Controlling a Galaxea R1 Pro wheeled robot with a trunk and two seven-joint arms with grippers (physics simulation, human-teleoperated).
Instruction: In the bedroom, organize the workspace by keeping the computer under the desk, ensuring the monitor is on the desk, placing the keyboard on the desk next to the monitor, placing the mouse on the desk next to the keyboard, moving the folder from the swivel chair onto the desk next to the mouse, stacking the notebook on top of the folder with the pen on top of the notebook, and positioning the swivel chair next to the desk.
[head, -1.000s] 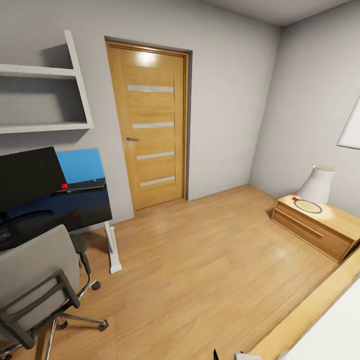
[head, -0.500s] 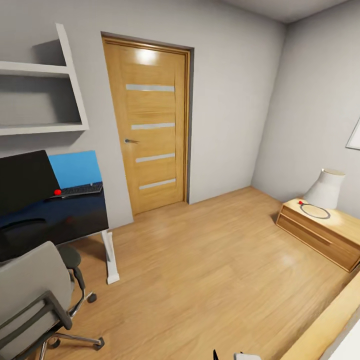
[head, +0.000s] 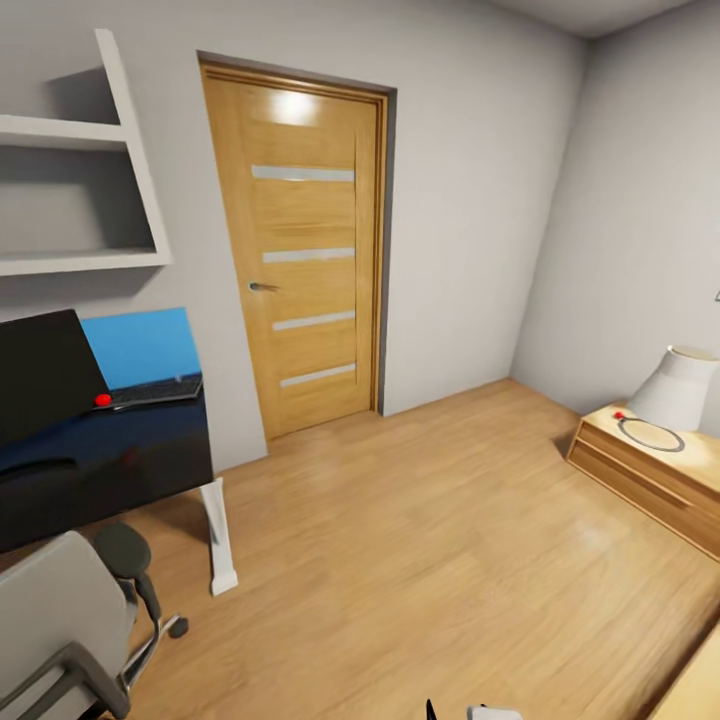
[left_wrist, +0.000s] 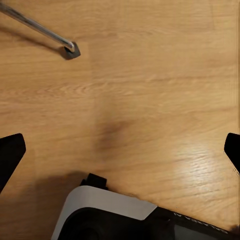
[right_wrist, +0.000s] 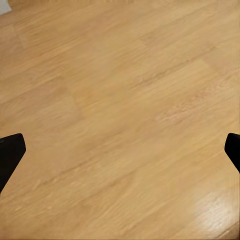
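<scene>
- A simulated bedroom seen from the robot's head: a wooden door (head: 300, 245) in a grey wall, pale wood floor (head: 420, 560), and white wall shelves (head: 80, 190) at upper left
- The glossy black desk (head: 110, 460) stands at left on a white leg (head: 218, 540); it is the surface for the whole tidy-up
- On it, the black monitor (head: 40, 372) sits at the left edge, with a red dot at its lower corner
- The keyboard (head: 155, 391) lies just beside the monitor, further along the surface
- The bright blue folder (head: 140, 345) appears to stand against the wall behind the keyboard, though its footing is hard to tell
- The grey swivel chair (head: 60, 630) is near the desk, cut off by the lower left corner
- At far right, a low wooden cabinet (head: 650, 480) carries a white lamp (head: 680, 388)
- Over the last second the whole scene has spread outward and the chair and monitor are more cropped: the camera has moved forward, the things have not moved
- This suggests the robot is moving forward, perhaps to find the remaining items
- Left claw (left_wrist: 120, 150): wide, holding nothing, over bare floor beside a chrome chair leg with its castor (left_wrist: 70, 50)
- Right claw (right_wrist: 120, 150): wide, holding nothing, over bare floor
</scene>
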